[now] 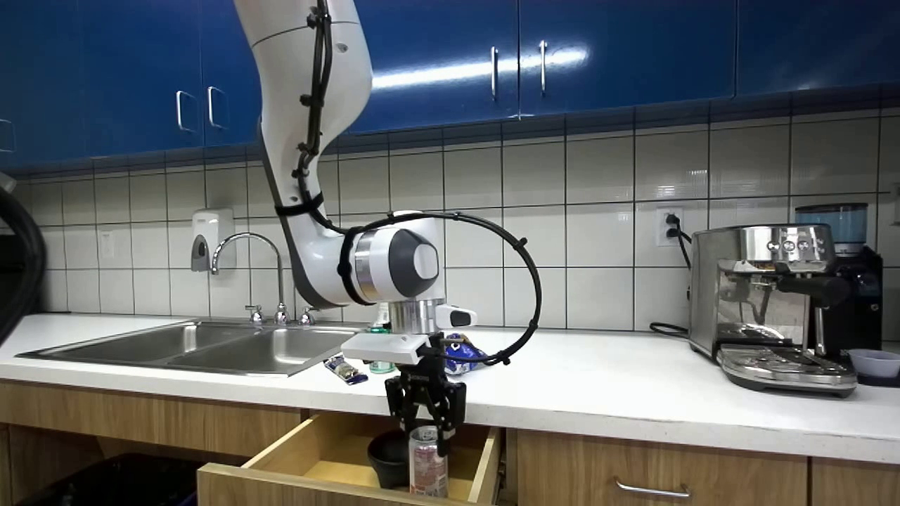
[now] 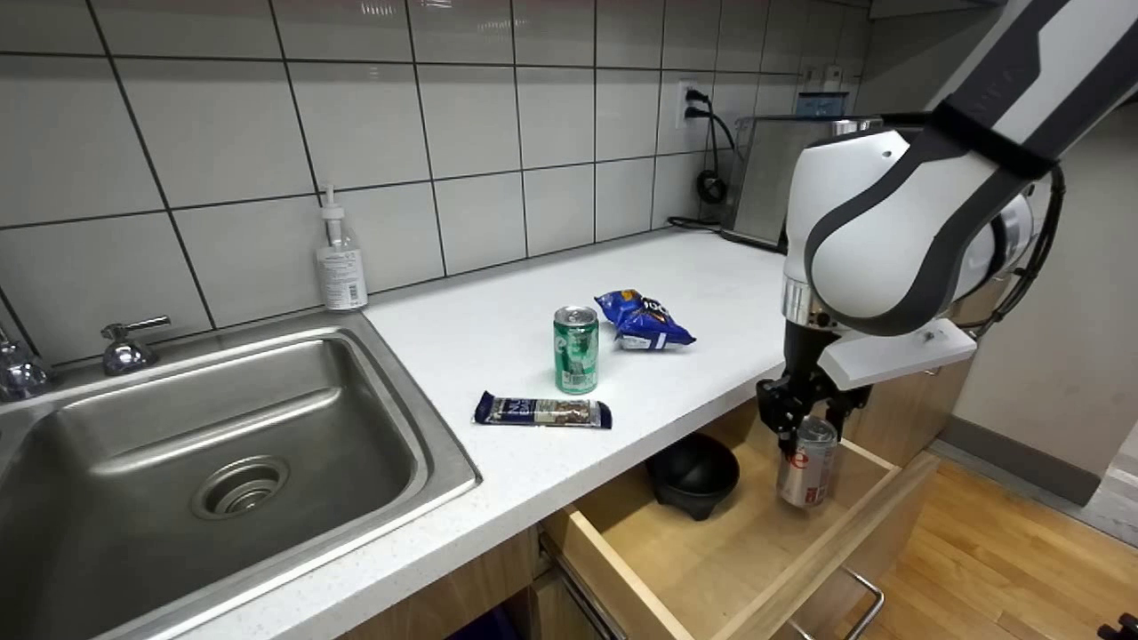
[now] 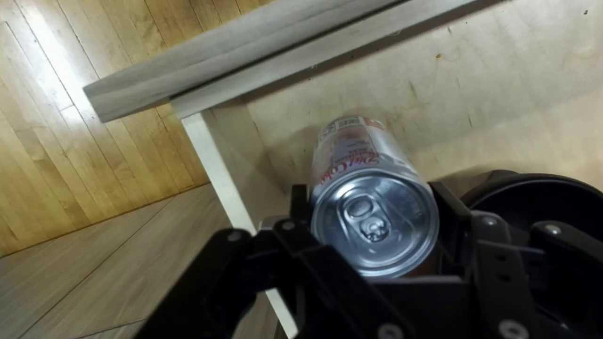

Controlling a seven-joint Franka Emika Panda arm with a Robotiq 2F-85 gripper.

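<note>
A silver and red soda can (image 1: 427, 469) is inside the open wooden drawer (image 2: 738, 569). My gripper (image 2: 813, 436) is black and points straight down, with one finger on each side of the can's upper part. In the wrist view the can (image 3: 362, 174) shows its shiny lid between the two fingers, which look closed against it. The can is roughly upright. Whether its base touches the drawer floor I cannot tell. A black bowl (image 2: 693, 476) stands in the drawer beside the can, close to one finger in the wrist view (image 3: 541, 197).
On the white counter (image 2: 533, 480) lie a green can (image 2: 576, 351), a dark wrapped bar (image 2: 542, 412) and a blue snack bag (image 2: 645, 322). A steel sink (image 1: 204, 344) is beside them. An espresso machine (image 1: 766, 302) stands at the far end. The drawer front (image 2: 836, 560) and sides surround the gripper.
</note>
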